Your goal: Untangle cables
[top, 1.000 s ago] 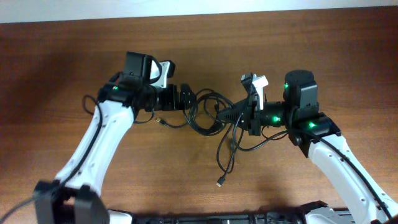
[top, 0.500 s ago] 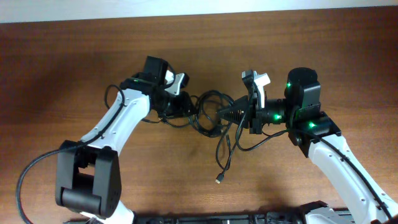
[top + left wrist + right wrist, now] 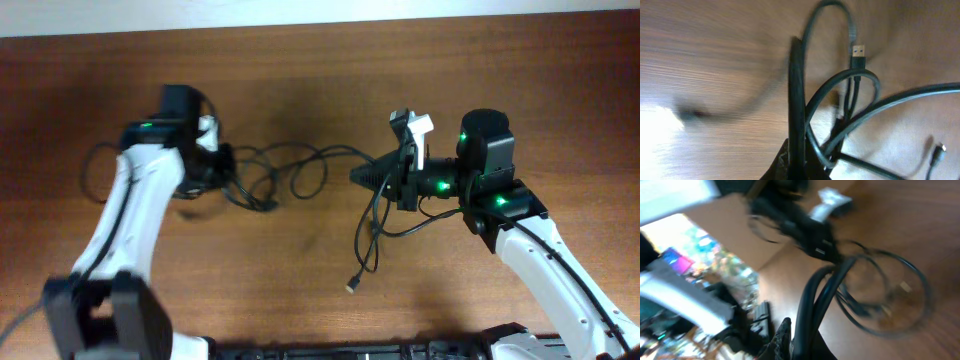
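L gripper (image 3: 228, 163) & R gripper (image 3: 358, 177) clamp cables (image 3: 796, 100), seemingly.

The cables (image 3: 258, 188) stretch from left hand (image 3: 222, 166) to right hand (image 3: 360, 178), barring the worktop's (image 3: 300, 80) middle. Beyond them the wood lies open.

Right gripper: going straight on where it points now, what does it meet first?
Probably the loops of the cables strung leftward from the right gripper, then the left gripper beyond; their height is unclear.

Black cables (image 3: 262, 198) on wooden table (image 3: 300, 60)
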Available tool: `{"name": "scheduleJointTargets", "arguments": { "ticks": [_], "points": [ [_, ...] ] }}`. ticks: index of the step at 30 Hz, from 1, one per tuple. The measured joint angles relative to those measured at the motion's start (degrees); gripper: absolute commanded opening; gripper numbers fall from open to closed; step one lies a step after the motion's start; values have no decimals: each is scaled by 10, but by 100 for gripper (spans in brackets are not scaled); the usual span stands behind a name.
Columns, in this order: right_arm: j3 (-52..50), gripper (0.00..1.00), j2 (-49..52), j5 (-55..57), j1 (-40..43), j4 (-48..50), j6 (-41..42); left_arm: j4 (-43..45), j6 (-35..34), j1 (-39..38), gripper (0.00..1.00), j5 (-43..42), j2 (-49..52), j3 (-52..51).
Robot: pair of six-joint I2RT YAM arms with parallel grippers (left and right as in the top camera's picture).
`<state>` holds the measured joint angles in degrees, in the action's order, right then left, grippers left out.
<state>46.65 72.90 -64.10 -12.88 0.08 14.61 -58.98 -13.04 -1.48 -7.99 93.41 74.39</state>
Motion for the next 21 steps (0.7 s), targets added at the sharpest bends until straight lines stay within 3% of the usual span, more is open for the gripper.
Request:
{"name": "scheduleJointTargets", "arguments": {
  "ticks": [5, 11, 15, 21],
  "points": [
    [1, 4, -1, 196, -2, -113, -1, -2, 0, 43, 0, 26, -75, 5],
    [0, 4, 1, 494, 9, -285, 61, 4, 0, 45, 0, 26, -76, 5],
    [0, 4, 5, 565, 56, -325, 80, 18, 0, 44, 0, 16, -76, 5],
    [0, 4, 5, 559, 182, -345, 105, 59, -30, 32, 0, -29, -76, 5]
  ]
}}
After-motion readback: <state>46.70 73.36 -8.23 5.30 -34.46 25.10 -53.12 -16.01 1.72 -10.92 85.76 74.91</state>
